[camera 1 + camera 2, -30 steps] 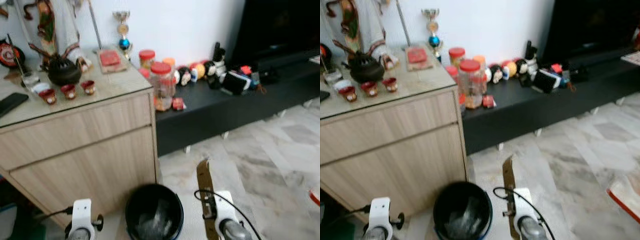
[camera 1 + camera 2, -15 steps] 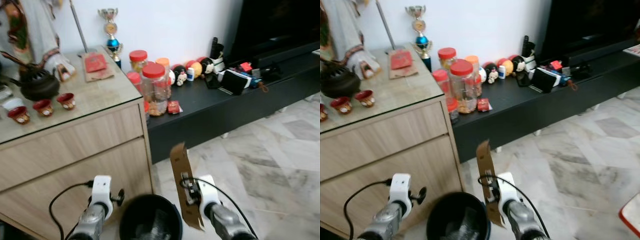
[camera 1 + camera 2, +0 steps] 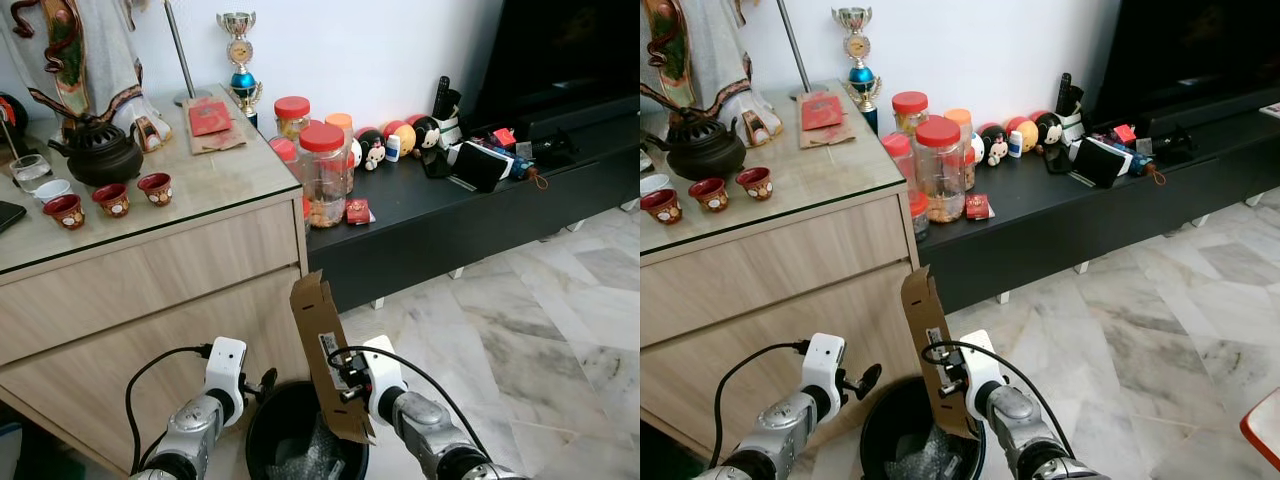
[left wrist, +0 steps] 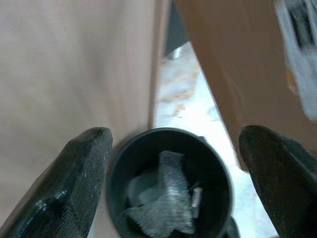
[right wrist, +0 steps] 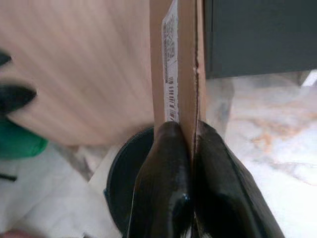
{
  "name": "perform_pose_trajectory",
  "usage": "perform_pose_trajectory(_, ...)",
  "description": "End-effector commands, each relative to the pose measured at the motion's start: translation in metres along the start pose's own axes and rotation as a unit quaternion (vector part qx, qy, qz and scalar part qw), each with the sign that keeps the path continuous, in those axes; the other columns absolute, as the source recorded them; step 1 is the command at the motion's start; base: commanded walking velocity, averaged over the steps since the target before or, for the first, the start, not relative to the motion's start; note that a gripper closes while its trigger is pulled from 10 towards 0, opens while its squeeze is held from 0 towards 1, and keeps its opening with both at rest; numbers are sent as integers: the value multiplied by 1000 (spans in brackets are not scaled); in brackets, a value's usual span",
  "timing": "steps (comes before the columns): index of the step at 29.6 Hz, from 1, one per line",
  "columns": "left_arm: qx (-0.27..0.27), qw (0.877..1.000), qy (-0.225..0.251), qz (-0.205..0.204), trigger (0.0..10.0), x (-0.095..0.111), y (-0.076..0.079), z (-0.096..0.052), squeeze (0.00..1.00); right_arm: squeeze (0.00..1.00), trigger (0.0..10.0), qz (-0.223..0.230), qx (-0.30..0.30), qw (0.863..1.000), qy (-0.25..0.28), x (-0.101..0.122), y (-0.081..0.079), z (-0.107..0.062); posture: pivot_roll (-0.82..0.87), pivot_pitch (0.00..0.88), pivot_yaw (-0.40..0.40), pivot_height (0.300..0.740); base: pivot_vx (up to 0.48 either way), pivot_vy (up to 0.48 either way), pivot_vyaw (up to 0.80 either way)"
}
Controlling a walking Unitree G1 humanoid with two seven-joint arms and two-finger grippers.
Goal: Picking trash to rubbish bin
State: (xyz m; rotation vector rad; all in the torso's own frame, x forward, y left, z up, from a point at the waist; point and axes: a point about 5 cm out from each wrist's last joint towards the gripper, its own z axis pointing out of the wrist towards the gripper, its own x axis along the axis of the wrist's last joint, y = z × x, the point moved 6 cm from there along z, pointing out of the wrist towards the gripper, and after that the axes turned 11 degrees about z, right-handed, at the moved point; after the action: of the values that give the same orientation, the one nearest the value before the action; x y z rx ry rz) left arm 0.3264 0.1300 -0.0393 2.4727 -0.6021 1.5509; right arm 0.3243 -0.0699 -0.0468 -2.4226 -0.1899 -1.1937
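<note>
Right pincer (image 5: 190, 148) clamped tight on a flattened cardboard piece (image 3: 325, 350), fingers pressed on both faces; cardboard stands near upright, white label facing the pincer, lower end hanging over the black rubbish bin (image 3: 272, 432). Bin sits on the marble floor (image 3: 520, 330) directly below and between both pincers, crumpled clear plastic (image 4: 166, 206) inside. Left pincer (image 4: 173, 173) spread wide, holding nothing, above the bin's rim, just beside the wooden cabinet (image 3: 150, 300).
</note>
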Motion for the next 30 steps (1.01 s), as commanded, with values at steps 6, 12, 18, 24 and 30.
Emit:
perform_pose_trajectory(6, -41, 998, 30, 29, 10000, 20, 11, 6, 0, 0, 10000, 20, -22, 998, 48, 27, 2, 3, 137, 0, 26, 740, 0, 0, 0)
perform_pose_trajectory(12, -46, 998, 33, 28, 10000, 22, 12, 6, 0, 537, 10000, 28, -26, 998, 50, 26, 2, 4, 136, 6, 28, 740, 0, 0, 0)
perform_pose_trajectory(18, -49, 998, 35, 28, 10000, 23, 12, 6, 0, 1000, 10000, 34, -27, 998, 50, 24, 1, 4, 138, 8, 28, 740, 0, 0, 0)
perform_pose_trajectory(24, -48, 998, 40, 26, 10000, 26, 11, 6, 0, 1000, 10000, 39, -26, 998, 49, 22, 0, 4, 137, 8, 30, 740, 0, 0, 0)
perform_pose_trajectory(30, -49, 998, 41, 26, 10000, 28, 11, 8, 0, 1000, 10000, 48, -24, 997, 48, 18, -1, 3, 135, 5, 31, 740, 0, 0, 0)
